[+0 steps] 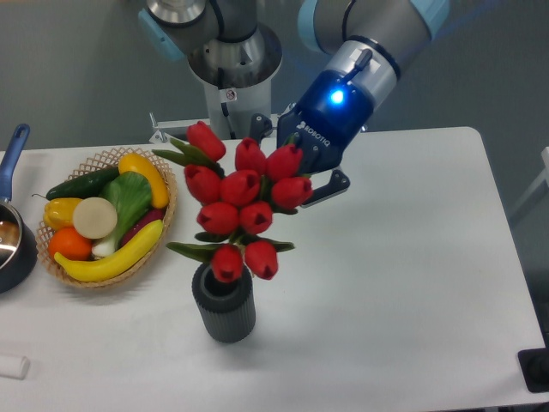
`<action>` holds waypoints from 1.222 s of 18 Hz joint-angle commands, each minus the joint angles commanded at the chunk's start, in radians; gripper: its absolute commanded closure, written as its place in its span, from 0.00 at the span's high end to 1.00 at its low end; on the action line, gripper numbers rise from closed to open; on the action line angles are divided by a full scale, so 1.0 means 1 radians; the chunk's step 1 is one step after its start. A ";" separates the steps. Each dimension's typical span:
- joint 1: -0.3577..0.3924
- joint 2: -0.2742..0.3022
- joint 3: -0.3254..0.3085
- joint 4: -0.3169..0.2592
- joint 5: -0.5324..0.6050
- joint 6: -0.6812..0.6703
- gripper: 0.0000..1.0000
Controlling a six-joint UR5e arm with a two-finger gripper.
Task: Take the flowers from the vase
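We are gripping the bunch of red tulip flowers with dark green leaves (243, 206) in our blue two-finger gripper (292, 176), its fingers clenched on the bunch behind the buds. The lowest buds are hanging just above the mouth of the small dark grey ribbed vase (224, 305), which is standing on the white table (403, 283) beside the wicker basket of fruit and vegetables (168, 206).
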State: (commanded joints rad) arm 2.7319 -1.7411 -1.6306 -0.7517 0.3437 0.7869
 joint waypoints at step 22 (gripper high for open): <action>0.114 -0.135 0.069 0.000 -0.023 0.121 0.30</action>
